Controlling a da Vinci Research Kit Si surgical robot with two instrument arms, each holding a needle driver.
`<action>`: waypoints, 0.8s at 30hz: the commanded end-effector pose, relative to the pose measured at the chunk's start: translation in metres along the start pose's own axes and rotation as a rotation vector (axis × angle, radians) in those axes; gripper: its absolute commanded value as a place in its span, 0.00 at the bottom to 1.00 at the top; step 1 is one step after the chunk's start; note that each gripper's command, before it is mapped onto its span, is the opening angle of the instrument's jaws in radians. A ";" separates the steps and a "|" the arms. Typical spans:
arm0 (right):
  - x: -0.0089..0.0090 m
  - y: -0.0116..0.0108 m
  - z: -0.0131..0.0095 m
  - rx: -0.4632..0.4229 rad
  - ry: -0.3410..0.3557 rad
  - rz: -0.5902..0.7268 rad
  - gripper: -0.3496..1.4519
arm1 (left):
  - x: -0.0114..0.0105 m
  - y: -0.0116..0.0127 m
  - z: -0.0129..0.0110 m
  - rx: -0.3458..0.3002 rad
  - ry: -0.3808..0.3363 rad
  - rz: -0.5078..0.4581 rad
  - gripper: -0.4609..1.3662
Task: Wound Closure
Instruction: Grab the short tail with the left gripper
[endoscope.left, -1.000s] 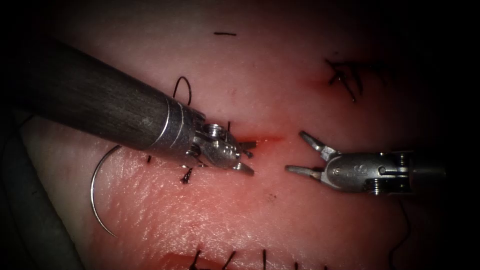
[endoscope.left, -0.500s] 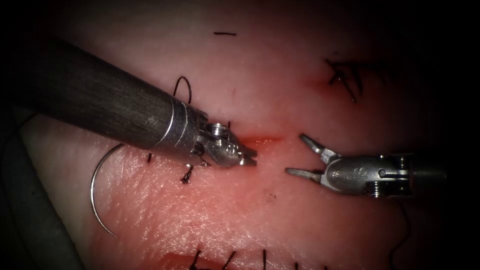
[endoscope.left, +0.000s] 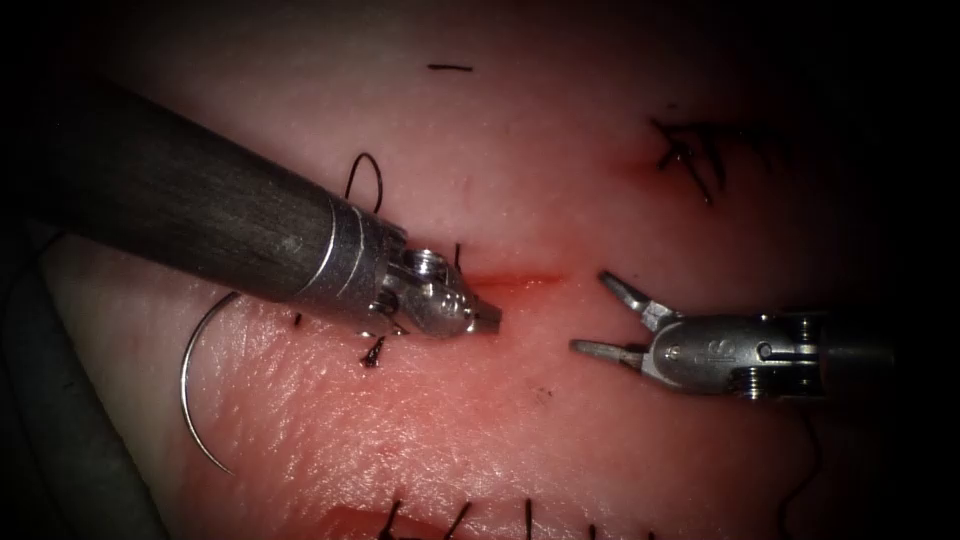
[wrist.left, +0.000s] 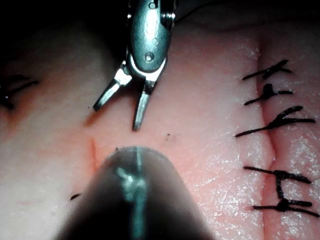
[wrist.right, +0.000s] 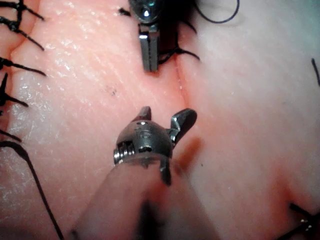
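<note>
1. Here, the tissue (endoscope.left: 560, 440) fills the endoscope view, pale pink and wet with red fluid (endoscope.left: 515, 282) around a short open cut (endoscope.left: 520, 280) near the centre.
2. The left hand (endoscope.left: 485, 318) comes in from ten o'clock on a thick dark shaft; its jaws are closed with the tip at the left end of the cut. Whether they pinch tissue or thread I cannot tell. In the right wrist view the same hand (wrist.right: 149, 60) points at the cut (wrist.right: 182, 82), jaws together.
3. The right hand (endoscope.left: 605, 318) enters from three o'clock and sits just right of the cut, jaws spread wide and holding nothing. The left wrist view shows it (wrist.left: 120, 112) open above the tissue.
4. The needle (endoscope.left: 190, 385) lies free on the tissue at eight o'clock, well left of the cut, held by neither hand, its curve opening toward the centre; it does not look to be in the tissue.
5. A thread loop (endoscope.left: 365, 180) rises at eleven o'clock above the left hand.
6. Finished stitches (endoscope.left: 690, 150) sit at two o'clock, with more stitch ends (endoscope.left: 460, 518) along six o'clock.
7. A short cut end (endoscope.left: 450, 68) lies at twelve o'clock.
</note>
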 end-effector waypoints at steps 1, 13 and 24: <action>-0.0005 0.0003 0.0003 0.075 0.066 -0.009 0.60 | 0.0001 0.0001 -0.0003 -0.009 0.011 0.010 0.06; -0.0026 0.0018 0.0043 0.252 0.308 -0.116 0.67 | -0.0008 0.0001 -0.0017 -0.019 0.023 0.037 0.06; -0.0031 0.0012 0.0046 0.267 0.327 -0.115 0.65 | -0.0011 0.0001 -0.0021 -0.021 0.027 0.044 0.06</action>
